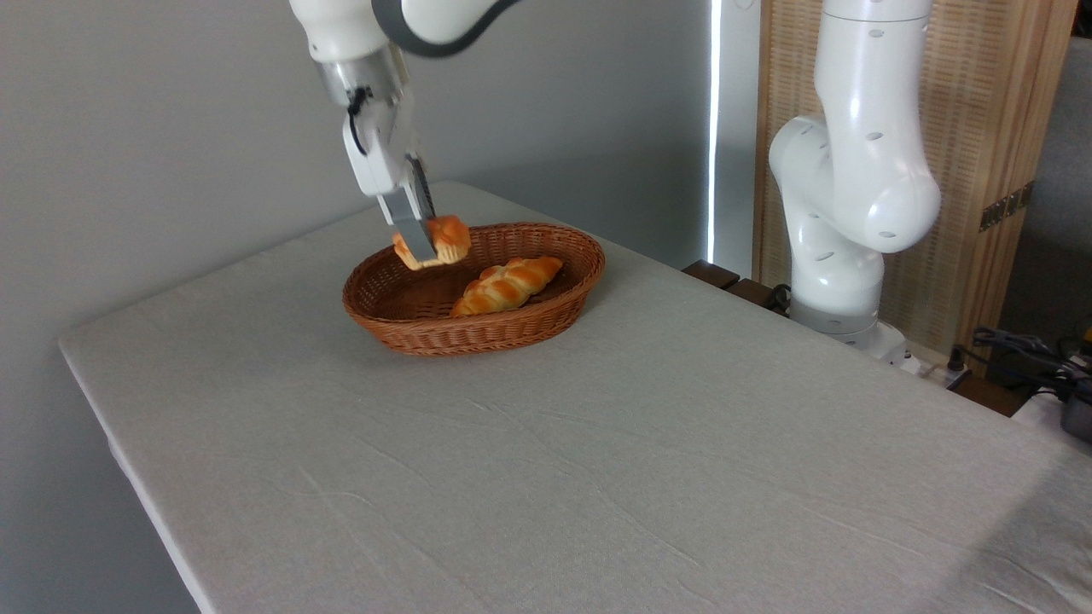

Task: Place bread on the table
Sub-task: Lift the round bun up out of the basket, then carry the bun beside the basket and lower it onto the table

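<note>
A small round golden-orange bread [447,239] hangs in the air above the left part of the wicker basket, clear of its floor. My gripper [423,245] is shut on it, with the near finger [415,228] across its front, so part of the bun is hidden. The arm comes down from the top of the picture. The table [546,460] is a large surface under a light grey-beige, slightly wrinkled cloth that fills the lower part of the view.
A brown oval wicker basket [546,317] stands at the back of the table with a long braided golden loaf [505,286] lying in it. The arm's white base [840,281] rises beyond the table's right edge. Cables and dark blocks lie behind that edge.
</note>
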Robot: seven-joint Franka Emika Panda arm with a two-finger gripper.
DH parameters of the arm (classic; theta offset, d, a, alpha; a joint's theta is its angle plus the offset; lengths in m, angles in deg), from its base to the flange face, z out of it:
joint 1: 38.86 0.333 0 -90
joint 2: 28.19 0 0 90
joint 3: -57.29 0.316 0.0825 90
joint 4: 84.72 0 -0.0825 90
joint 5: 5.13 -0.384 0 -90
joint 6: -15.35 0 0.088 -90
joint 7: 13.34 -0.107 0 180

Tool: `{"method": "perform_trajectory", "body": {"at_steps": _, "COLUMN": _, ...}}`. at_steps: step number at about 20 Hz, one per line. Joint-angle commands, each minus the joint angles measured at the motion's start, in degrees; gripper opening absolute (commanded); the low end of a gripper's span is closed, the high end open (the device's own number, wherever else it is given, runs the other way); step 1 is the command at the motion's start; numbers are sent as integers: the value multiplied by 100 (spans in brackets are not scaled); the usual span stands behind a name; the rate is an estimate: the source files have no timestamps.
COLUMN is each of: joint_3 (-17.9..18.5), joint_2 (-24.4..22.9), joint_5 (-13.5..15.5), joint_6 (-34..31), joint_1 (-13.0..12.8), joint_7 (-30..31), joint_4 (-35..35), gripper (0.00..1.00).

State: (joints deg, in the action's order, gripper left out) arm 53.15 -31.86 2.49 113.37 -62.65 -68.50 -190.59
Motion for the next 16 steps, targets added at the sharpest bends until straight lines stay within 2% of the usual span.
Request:
{"method": "perform_trajectory", "body": {"at_steps": 1, "joint_3": 475, "joint_2": 112, "joint_5": 30, "joint_6": -232, "joint_1": 14, "joint_7": -12, "joint_4": 566, "gripper": 39}}
{"method": "perform_trajectory", "body": {"at_steps": 3, "joint_3": 756, "joint_2": 235, "joint_5": -189, "joint_6": -48, "joint_1": 102, "joint_7": -56, "joint_4": 567, "gripper": 43}}
{"method": "perform_trajectory", "body": {"at_steps": 5, "joint_3": 758, "joint_2": 445, "joint_5": -497, "joint_6": 23, "joint_1": 382, "joint_7": -73, "joint_4": 567, "gripper": 46}}
{"method": "perform_trajectory", "body": {"at_steps": 8, "joint_3": 758, "joint_2": 981, "joint_5": -621, "joint_6": 294, "joint_1": 638, "joint_7": -65, "joint_4": 680, "gripper": 46}}
{"method": "perform_trajectory", "body": {"at_steps": 10, "joint_3": 784, "joint_2": 1394, "joint_5": -630, "joint_6": 699, "joint_1": 674, "joint_7": -21, "joint_4": 743, "gripper": 49}}
{"method": "perform_trajectory", "body": {"at_steps": 12, "joint_3": 784, "joint_2": 1650, "joint_5": -639, "joint_6": 972, "joint_1": 674, "joint_7": -12, "joint_4": 743, "gripper": 60}}
{"method": "perform_trajectory", "body": {"at_steps": 14, "joint_3": 749, "joint_2": 1756, "joint_5": -656, "joint_6": 1008, "joint_1": 665, "joint_7": -29, "joint_4": 743, "gripper": 100}}
{"method": "perform_trajectory", "body": {"at_steps": 16, "joint_3": 740, "joint_2": 1756, "joint_5": -700, "joint_6": 1017, "joint_1": 656, "joint_7": -56, "joint_4": 743, "gripper": 100}}
